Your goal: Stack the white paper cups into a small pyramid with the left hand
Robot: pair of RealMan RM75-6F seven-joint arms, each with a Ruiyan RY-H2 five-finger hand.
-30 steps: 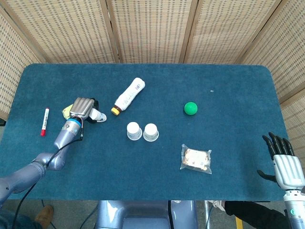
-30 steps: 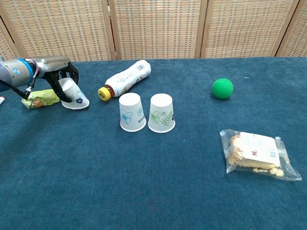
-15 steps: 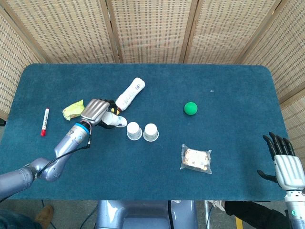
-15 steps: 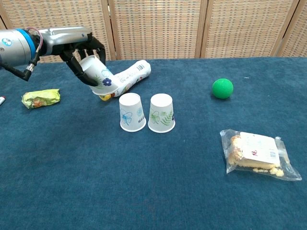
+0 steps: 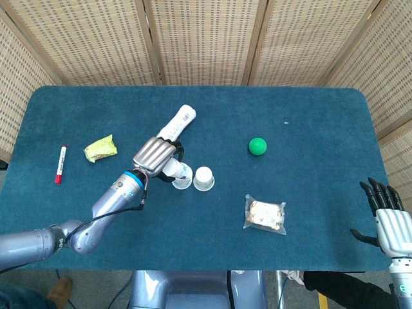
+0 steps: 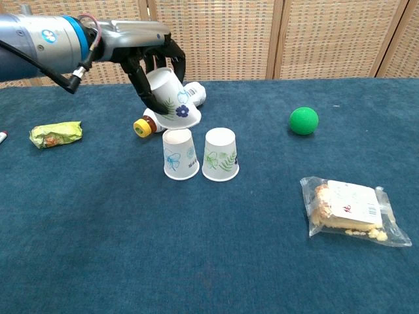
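Above 2 upturned cups (image 6: 201,154), left hand (image 6: 152,69) grips tapered paper cup (image 6: 169,98).

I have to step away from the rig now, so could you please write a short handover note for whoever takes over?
Left hand: holds the third cup, tilted, in the air just above the base cups.
Right hand: open, idle at the table's near right edge, holding nothing.
Base cups: two, upside down, side by side at mid-table.
Done: base pair set, third cup picked up.
Left: turn the third cup mouth-down, set it across the two bases, let go.
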